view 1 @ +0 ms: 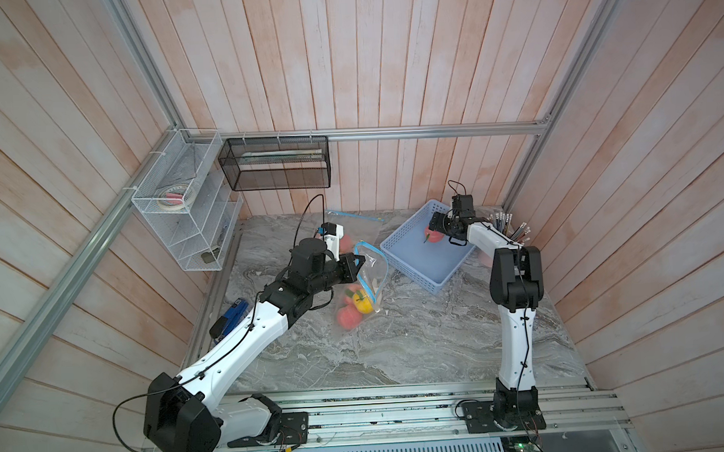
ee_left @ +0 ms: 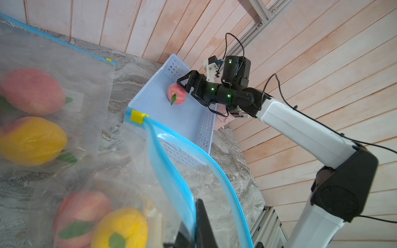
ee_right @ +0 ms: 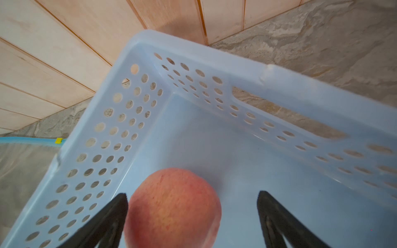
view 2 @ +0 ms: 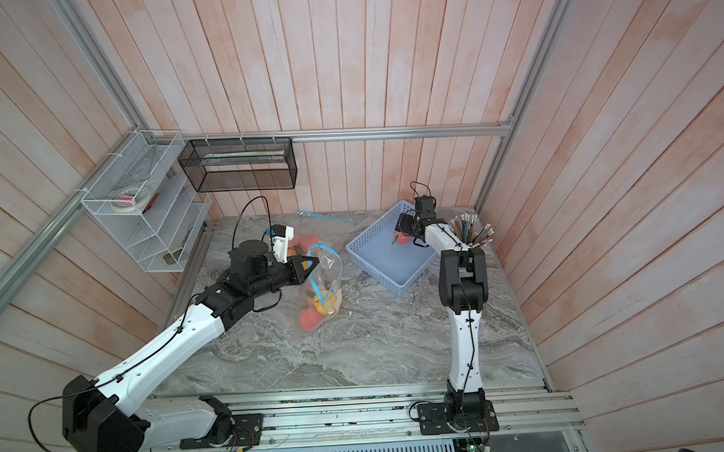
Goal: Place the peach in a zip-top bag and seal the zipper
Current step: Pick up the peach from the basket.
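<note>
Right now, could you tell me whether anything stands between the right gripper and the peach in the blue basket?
Nothing visible does. The right gripper has its fingers open on either side of the peach, which lies alone on the floor of the blue basket. The basket's perforated wall stands beside them, not between.

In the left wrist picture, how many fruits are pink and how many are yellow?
Pink: 3, namely basket peach, flat-bag peach, held-bag peach
Yellow: 2, namely flat-bag yellow fruit, held-bag yellow fruit
Total: 5
</note>
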Tool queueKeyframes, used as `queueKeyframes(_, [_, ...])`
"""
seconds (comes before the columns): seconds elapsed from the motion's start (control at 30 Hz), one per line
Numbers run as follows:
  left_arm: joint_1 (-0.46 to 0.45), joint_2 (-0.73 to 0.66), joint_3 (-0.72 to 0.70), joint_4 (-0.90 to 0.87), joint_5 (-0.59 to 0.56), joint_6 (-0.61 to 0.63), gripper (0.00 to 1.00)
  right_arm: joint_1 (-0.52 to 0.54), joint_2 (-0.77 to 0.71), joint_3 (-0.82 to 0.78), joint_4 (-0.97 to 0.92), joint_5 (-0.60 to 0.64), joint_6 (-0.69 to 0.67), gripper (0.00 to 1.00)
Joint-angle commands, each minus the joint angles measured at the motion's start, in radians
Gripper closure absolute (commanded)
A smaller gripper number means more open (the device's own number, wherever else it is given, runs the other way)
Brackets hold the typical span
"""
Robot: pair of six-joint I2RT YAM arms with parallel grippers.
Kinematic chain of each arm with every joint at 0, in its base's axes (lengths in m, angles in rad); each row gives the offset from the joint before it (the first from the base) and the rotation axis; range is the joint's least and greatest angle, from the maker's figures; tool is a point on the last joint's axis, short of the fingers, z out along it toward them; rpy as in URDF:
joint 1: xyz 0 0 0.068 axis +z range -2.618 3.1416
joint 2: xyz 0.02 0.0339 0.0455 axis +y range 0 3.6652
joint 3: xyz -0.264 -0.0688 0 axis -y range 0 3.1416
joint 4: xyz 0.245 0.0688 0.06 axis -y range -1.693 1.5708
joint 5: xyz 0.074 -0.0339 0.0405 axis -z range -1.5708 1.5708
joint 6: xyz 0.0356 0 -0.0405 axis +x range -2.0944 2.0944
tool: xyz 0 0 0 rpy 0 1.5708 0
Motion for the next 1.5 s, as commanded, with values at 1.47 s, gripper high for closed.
queueKeyframes(1.47, [-0.009, 0.03, -0.013, 0.041, 0.055, -0.009, 1.0, 0.024, -0.637, -0.554, 0.245, -0.477, -0.012, 0.4])
